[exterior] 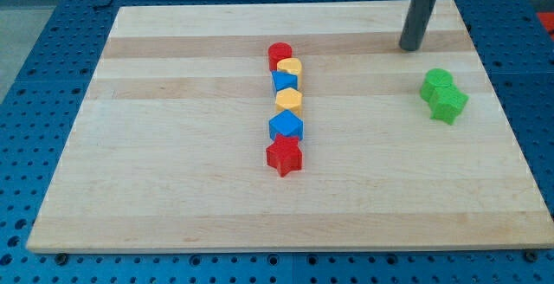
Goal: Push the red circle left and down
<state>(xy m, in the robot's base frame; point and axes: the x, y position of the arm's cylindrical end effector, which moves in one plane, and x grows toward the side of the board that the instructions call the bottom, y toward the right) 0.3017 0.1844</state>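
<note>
The red circle (279, 54) sits at the top of a column of blocks near the board's middle. Below it, touching in a line, are a yellow heart-like block (291, 67), a blue block (284, 82), a yellow hexagon (289, 100), a blue block (286, 127) and a red star (284, 156). My tip (409, 48) rests on the board at the view's upper right, far to the right of the red circle and about level with it.
Two green blocks, a rounded one (437, 83) and a star (448, 104), touch each other at the view's right, below my tip. The wooden board (173, 145) lies on a blue perforated table (35, 24).
</note>
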